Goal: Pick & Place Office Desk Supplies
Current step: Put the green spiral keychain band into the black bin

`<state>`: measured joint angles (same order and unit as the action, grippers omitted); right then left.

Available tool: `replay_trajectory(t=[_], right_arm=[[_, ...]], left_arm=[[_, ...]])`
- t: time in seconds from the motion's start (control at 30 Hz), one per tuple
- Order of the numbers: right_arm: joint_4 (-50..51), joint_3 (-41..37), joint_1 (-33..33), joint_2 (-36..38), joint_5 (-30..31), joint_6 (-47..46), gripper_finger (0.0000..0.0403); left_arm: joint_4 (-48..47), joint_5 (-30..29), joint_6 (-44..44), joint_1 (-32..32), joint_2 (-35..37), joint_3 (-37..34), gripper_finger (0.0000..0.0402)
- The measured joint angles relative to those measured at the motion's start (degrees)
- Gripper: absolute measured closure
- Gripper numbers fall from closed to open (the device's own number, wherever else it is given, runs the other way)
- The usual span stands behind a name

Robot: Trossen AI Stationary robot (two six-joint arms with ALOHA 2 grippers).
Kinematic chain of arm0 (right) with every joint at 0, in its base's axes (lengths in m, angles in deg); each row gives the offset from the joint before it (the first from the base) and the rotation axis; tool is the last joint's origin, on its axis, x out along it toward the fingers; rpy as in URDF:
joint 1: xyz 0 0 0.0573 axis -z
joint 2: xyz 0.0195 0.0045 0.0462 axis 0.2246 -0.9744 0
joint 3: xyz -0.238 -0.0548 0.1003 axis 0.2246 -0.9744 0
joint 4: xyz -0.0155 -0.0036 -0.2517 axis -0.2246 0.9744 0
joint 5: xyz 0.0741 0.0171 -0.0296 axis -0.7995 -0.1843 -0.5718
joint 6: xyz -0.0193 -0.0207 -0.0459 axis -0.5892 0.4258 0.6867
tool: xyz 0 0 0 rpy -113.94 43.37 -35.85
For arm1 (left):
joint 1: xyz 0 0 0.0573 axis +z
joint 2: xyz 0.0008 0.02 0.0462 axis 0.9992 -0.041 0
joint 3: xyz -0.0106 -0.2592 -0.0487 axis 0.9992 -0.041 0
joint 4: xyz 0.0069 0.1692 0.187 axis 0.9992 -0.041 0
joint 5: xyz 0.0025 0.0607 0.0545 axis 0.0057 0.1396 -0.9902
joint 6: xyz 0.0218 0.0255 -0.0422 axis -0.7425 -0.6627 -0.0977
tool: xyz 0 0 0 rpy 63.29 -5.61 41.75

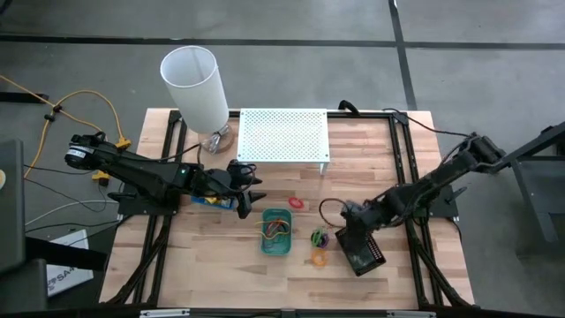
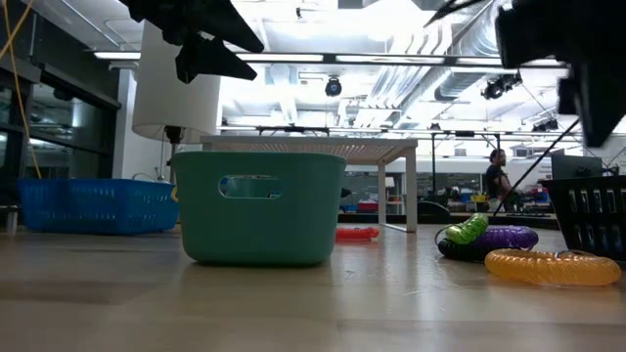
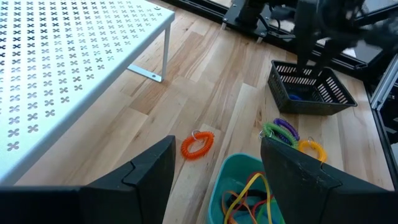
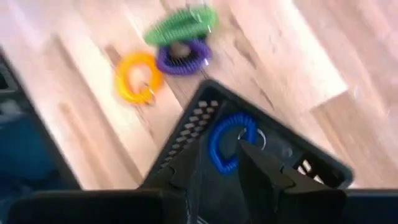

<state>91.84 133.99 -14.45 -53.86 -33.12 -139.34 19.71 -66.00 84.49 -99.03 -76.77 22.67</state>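
From the left, the left gripper hovers with jaws spread and empty beside the green tray of rubber bands, while the right gripper, jaws apart, hangs over the black tray holding a blue ring.

High view hangs overhead, looking straight down on the whole bench. Low view sits at bench level, close behind the green tray, facing the room. Left wrist view looks across that tray to the black tray; right wrist view peers close into it.
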Motion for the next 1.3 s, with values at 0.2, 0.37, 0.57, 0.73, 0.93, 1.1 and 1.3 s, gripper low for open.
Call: replay_trajectory(t=[0.2,0.37,0.57,0.73,0.93,1.1,1.3], right_arm=[[-0.31,0.02,3.66,2.66,0.48,6.75,0.0314],[-4.22,0.02,5.87,1.05,-0.17,13.64,0.0314],[-12.41,0.08,9.02,-3.04,-3.57,21.44,0.0314],[-18.26,0.07,12.04,-6.17,-5.40,27.99,0.0314],[-23.35,0.36,14.24,-8.19,-6.24,34.47,0.0314],[-25.03,1.31,14.56,-8.66,-5.98,40.95,0.0314],[-25.19,2.21,13.03,-8.66,-1.67,47.11,0.0314]], left_arm=[[0.00,-0.01,0.01,0.00,0.00,0.00,0.0172],[0.00,0.00,-0.02,0.00,0.00,0.00,0.0172],[0.36,0.00,0.01,0.00,0.00,0.00,0.0172],[0.52,0.02,-0.01,0.00,0.02,0.00,0.0172],[0.50,0.02,0.01,0.00,0.02,0.00,0.0172],[0.49,0.01,-0.01,0.00,0.02,0.00,0.0172],[0.61,0.00,0.01,0.00,0.02,0.00,0.0172]])
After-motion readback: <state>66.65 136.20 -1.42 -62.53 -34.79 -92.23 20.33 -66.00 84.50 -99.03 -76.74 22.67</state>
